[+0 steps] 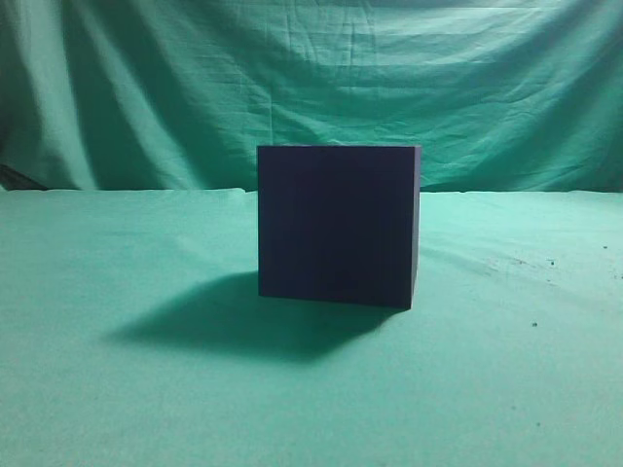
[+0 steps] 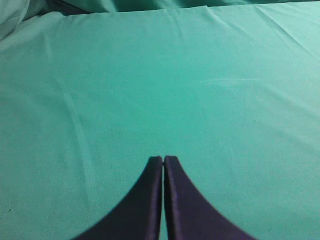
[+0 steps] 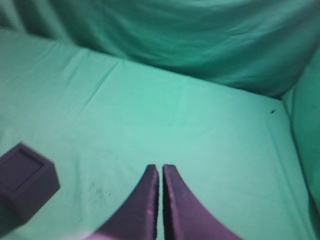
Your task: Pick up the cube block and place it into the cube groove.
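With both grippers, left (image 2: pixel 163 159) and right (image 3: pixel 160 167), closed and empty, the right should open wide before approaching the purple box (image 3: pixel 25 182).

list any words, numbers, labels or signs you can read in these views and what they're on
None: no text, number or sign shows in any view.
Dark purple box: plain faces, no label.
Green cloth: unmarked, only small dark specks.
Left hand and right hand: plain dark fingers, no markings.

Dark purple fingers (image 2: pixel 150 200) — curved, tapered, matte
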Robot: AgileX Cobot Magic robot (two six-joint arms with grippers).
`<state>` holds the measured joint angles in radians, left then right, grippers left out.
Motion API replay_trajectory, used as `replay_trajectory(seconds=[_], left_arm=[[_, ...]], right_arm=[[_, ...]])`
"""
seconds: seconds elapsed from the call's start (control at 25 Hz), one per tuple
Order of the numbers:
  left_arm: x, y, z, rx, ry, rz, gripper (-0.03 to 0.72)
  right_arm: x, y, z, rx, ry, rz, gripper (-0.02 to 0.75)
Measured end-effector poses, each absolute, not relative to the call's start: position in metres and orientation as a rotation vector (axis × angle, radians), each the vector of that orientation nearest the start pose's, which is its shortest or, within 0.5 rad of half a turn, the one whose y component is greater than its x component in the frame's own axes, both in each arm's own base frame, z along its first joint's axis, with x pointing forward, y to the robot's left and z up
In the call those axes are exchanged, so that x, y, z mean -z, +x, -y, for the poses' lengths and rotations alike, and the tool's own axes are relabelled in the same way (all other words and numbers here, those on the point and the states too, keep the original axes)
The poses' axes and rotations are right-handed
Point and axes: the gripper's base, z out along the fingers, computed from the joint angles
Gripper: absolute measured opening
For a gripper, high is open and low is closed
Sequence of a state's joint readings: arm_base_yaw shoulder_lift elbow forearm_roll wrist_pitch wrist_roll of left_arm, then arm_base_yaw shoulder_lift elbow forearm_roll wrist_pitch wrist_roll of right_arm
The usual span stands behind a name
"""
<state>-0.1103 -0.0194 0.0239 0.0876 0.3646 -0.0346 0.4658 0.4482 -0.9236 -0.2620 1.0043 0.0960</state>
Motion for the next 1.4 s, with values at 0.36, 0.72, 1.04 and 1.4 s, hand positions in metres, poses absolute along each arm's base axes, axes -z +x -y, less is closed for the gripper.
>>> replay_trajectory(seconds=[0.36, 0.72, 1.04, 1.4], left_arm=[[-0.173, 0.052, 0.003, 0.015, 0.124, -1.847, 0.000], [-0.173, 0.052, 0.003, 0.015, 0.124, -1.847, 0.000], [-0.173, 0.052, 0.003, 0.015, 0.124, -1.847, 0.000], [-0.173, 0.052, 0.003, 0.015, 0.124, -1.847, 0.000]], right_arm=[[-0.347, 0.022, 0.006, -0.045, -0.165, -1.706, 0.000], [-0.260, 0.033, 0.001, -0.047, -0.060, -1.691, 0.000], [-0.211, 0.045, -0.001, -0.059, -0.032, -1.817, 0.000], [-0.168, 0.051, -0.004, -0.115, -0.004, -1.909, 0.000]])
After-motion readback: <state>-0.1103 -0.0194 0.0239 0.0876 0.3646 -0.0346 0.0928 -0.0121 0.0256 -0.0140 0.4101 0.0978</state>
